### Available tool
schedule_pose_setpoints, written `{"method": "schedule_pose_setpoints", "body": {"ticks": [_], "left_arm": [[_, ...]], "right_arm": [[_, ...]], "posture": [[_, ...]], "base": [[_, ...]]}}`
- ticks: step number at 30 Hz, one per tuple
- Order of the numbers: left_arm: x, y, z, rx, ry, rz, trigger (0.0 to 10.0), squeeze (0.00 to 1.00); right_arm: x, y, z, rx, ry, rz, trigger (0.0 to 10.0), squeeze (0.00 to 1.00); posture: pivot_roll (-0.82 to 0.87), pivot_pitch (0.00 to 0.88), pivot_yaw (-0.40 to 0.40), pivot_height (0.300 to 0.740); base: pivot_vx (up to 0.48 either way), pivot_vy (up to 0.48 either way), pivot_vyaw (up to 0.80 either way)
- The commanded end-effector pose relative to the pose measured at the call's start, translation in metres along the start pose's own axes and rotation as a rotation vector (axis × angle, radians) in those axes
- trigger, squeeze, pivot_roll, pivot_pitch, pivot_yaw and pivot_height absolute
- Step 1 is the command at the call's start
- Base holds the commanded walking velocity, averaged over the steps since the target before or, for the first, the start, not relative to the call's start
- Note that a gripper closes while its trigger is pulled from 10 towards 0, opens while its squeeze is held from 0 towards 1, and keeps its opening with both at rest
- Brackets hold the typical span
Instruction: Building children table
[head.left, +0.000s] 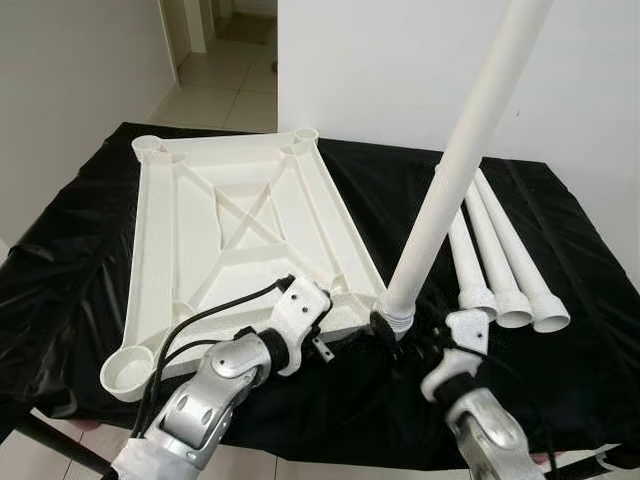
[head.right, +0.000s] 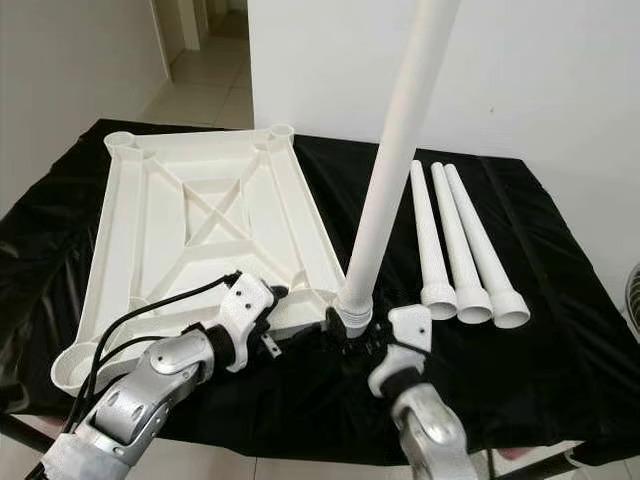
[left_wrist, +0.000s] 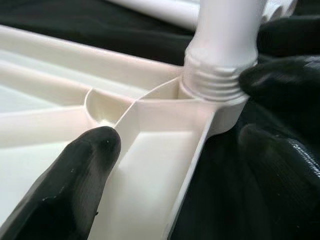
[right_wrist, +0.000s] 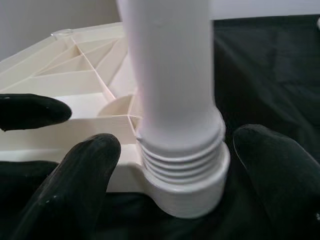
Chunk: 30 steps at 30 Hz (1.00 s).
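Right wrist view showed the leg upright, its threads partly seated in the near-right corner socket of the upturned tabletop on the desk. Right gripper jaws straddled it wide; left gripper jaws wide at the corner. Next: grip, screw home. Three legs remained.

Bench: tabletop inverted, left half; one leg upright in its near-right corner socket; three legs lying toward the right edge.
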<state>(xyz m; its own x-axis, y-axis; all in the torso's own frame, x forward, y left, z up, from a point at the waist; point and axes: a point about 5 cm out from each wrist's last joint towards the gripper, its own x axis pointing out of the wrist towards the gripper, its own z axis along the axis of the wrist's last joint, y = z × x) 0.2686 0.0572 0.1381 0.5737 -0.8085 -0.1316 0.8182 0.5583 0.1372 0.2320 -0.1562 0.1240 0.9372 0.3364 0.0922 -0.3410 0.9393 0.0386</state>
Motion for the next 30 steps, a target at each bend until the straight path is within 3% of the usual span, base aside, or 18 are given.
{"method": "schedule_pose_setpoints", "body": {"ticks": [1, 9, 18, 30], "left_arm": [[0.0, -0.004, -0.007, -0.015, 0.038, -0.04, 10.0, 0.0], [-0.004, -0.002, -0.011, -0.017, 0.064, -0.059, 10.0, 0.0], [-0.015, 0.003, -0.017, -0.001, 0.128, -0.064, 10.0, 0.0], [-0.03, 0.016, -0.025, -0.009, 0.237, 0.024, 10.0, 0.0]], "right_arm": [[-0.008, -0.006, 0.006, -0.03, -0.018, 0.007, 10.0, 0.0], [-0.017, -0.021, 0.011, -0.073, -0.037, -0.025, 10.0, 0.0], [-0.032, -0.025, 0.001, -0.07, 0.036, -0.001, 10.0, 0.0], [-0.029, -0.022, -0.003, -0.064, 0.034, -0.001, 10.0, 0.0]], "posture": [[-0.04, 0.08, -0.006, 0.74], [-0.04, 0.083, -0.001, 0.74], [-0.04, 0.082, 0.004, 0.74], [-0.03, 0.072, 0.01, 0.74]], "base": [[0.0, 0.0, 0.0], [0.0, 0.0, 0.0], [0.0, 0.0, 0.0], [0.0, 0.0, 0.0]]}}
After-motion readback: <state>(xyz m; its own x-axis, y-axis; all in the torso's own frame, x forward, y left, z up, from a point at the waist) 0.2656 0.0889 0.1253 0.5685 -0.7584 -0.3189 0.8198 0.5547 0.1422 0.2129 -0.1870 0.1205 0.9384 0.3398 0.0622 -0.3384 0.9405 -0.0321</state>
